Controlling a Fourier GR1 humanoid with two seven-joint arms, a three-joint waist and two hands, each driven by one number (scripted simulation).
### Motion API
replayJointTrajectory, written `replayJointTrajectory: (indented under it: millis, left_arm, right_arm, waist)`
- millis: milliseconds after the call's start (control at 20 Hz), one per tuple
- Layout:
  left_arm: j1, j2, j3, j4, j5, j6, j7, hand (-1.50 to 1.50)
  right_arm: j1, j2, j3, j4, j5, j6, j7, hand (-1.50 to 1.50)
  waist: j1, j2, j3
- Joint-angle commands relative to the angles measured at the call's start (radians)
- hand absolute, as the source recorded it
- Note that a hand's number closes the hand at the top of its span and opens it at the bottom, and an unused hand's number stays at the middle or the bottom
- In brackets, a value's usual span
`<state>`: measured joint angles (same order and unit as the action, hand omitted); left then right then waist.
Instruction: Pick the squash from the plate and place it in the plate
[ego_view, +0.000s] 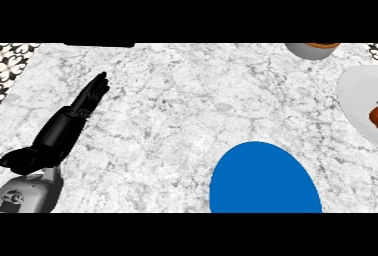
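A pale marbled surface (184, 100) seen from steeply above. At the right edge a white plate (358, 95) is cut off by the frame, and on it sits an orange-brown sliver, likely the squash (374, 116), mostly out of view. A blue plate (266, 180) lies bare at the lower middle, near the white one but apart from it. The left hand (63, 130) rests far left, its fingers straight and close together, holding nothing. The right hand does not show. The squash should be stiff, fairly heavy and smooth-skinned, so fingers would best curl round its narrower part, though its shape is hidden here. A grey bowl (310, 51) stands at the top right corner. Open surface lies between the two plates, but the white plate sits hard against the right edge
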<state>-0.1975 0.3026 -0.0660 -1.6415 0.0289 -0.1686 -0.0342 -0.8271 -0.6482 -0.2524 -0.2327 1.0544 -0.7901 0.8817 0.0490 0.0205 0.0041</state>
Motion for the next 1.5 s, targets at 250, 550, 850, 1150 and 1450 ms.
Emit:
replayJointTrajectory:
  millis: [250,550,850,1150,1450]
  left_arm:
    - [-0.002,-0.002,0.026,0.025,0.015,-0.006,0.016,0.00]
    - [0.065,-0.005,0.029,-0.013,0.001,0.006,-0.002,0.00]
    - [0.017,0.023,0.073,0.025,0.021,-0.026,0.023,0.00]
    - [0.035,-0.018,0.059,-0.035,0.003,-0.008,0.056,0.00]
    - [0.029,-0.054,0.036,-0.020,-0.058,-0.002,0.017,0.00]
  right_arm:
    - [-0.014,0.083,-0.116,-0.184,-0.150,-0.273,-0.200,-1.50]
    - [0.073,0.193,-0.215,-0.418,-0.373,-0.351,-0.409,-1.50]
    - [0.298,0.248,-0.227,-0.772,-0.623,-0.226,-0.598,-1.50]
    - [0.581,0.306,-0.151,-1.140,-0.575,-0.168,-0.477,-1.50]
    - [0.730,0.342,-0.117,-1.427,-0.415,-0.091,-0.252,-1.50]
  waist:
    - [-0.031,-0.012,0.001]
    - [-0.053,-0.025,-0.001]
    - [-0.071,-0.026,-0.003]
    - [-0.065,-0.026,-0.005]
    - [-0.058,-0.023,-0.005]
